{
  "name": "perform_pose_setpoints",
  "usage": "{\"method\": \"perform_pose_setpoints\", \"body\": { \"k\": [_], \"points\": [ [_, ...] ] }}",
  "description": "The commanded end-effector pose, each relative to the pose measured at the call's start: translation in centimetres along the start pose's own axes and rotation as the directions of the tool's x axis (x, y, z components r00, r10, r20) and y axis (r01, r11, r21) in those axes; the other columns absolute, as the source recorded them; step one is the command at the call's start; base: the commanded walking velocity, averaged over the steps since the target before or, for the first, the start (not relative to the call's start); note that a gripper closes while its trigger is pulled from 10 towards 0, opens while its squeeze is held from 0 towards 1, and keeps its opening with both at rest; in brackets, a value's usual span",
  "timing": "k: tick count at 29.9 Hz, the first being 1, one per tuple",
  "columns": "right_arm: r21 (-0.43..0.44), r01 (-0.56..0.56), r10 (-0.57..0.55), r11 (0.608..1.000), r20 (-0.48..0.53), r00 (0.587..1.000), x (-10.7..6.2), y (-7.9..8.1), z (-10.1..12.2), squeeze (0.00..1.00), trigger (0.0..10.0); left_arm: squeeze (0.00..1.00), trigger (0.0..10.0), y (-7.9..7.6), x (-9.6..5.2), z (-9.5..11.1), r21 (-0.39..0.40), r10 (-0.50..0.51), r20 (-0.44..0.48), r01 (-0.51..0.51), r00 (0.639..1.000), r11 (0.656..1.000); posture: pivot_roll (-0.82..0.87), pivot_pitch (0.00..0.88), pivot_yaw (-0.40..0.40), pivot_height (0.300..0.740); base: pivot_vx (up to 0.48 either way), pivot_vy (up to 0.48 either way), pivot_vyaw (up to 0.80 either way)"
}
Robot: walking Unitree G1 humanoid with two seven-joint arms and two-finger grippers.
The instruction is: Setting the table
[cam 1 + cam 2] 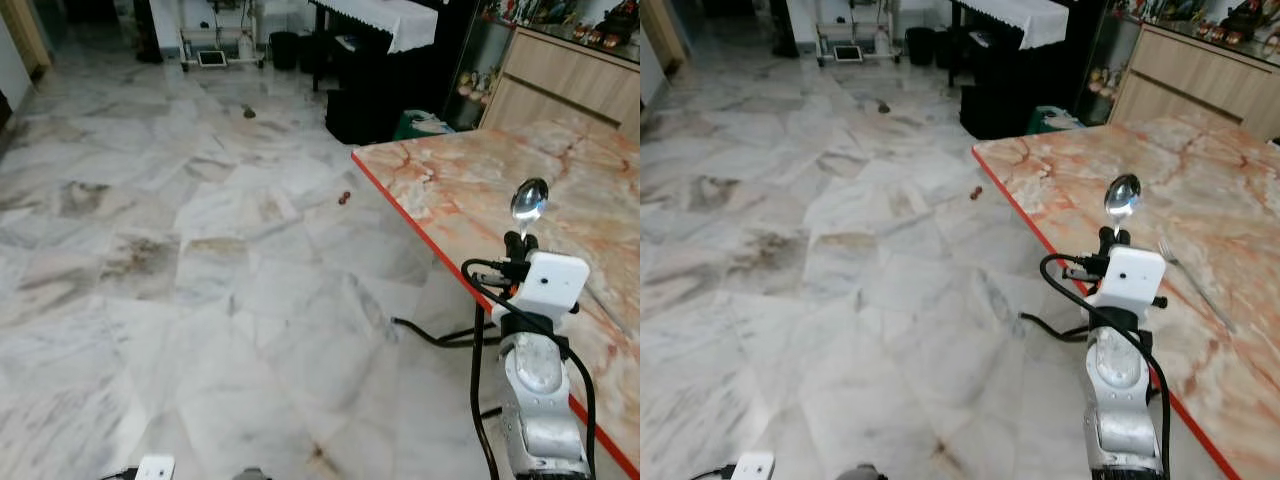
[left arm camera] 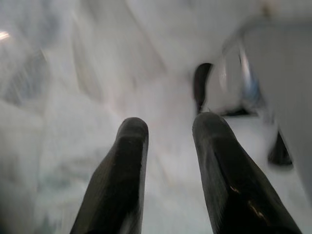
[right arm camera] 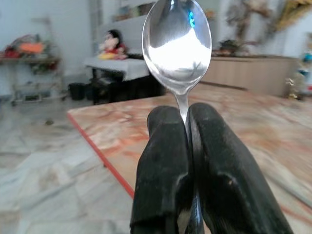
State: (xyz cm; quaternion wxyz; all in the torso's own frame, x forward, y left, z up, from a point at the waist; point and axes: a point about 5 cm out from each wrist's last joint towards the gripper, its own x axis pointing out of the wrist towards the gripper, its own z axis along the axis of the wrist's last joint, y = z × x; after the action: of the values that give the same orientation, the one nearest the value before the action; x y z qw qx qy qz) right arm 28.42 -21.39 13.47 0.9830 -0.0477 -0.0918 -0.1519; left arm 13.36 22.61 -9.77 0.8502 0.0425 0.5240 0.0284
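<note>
Right now we have the spoon (image 3: 176,46) pinched by its thin neck between the two black fingers (image 3: 163,165) of our right gripper (image 3: 184,122), bowl pointing up and catching a bright glare, handle hidden down between the pads. From the head camera the spoon (image 1: 529,200) stands upright above the white wrist housing, raised over the near left part of the marble table (image 1: 470,185), just inside its red edge (image 1: 410,225). Further right on that pink-veined top lies a fork (image 1: 1195,285), flat on the stone, well apart from the spoon. Our silver right arm (image 1: 1118,400) rises from the near edge of the view beside the table, with a black cable (image 1: 1065,275) looping off the wrist. Our left gripper (image 2: 168,131) hangs low over the pale floor, its two fingers spread with a clear gap between them; that view is blurred. Out to the left stretches the white and grey marble floor (image 1: 180,250), with a small dark red speck (image 1: 343,198) lying on it near the table's far corner. At the far side we see a dark table under a white cloth (image 1: 385,15) and a wooden cabinet (image 1: 560,75) behind the marble top.
</note>
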Motion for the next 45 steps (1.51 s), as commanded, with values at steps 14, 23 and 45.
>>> {"method": "perform_pose_setpoints", "body": {
  "k": [14, 23, 45],
  "points": [
    [0.014, 0.076, -0.076, 0.997, -0.024, 0.997, -0.2, -0.9, -0.3, 0.00, 10.0, 0.00, 10.0, 0.4, 0.3, 3.4, 0.038, 0.005, 0.068, -0.008, 0.998, 0.999, 0.09, 0.000, -0.016, 0.707, 0.000, 0.000, -0.60],
    [-0.001, 0.081, -0.081, 0.997, -0.023, 0.996, -0.1, -1.2, -0.3, 0.00, 10.0, 0.00, 10.0, 0.8, 0.3, 3.4, 0.041, 0.007, 0.067, -0.009, 0.998, 0.999, 0.09, 0.000, -0.029, 0.707, 0.000, 0.000, -0.77],
    [-0.034, 0.042, -0.042, 0.999, 0.012, 0.999, 0.2, -0.5, 0.6, 0.00, 10.0, 0.00, 10.0, -0.3, 0.3, 2.8, 0.041, -0.019, 0.067, 0.016, 0.998, 0.999, 0.07, 0.000, -0.048, 0.707, 0.000, 0.000, -0.74]
  ]
}}
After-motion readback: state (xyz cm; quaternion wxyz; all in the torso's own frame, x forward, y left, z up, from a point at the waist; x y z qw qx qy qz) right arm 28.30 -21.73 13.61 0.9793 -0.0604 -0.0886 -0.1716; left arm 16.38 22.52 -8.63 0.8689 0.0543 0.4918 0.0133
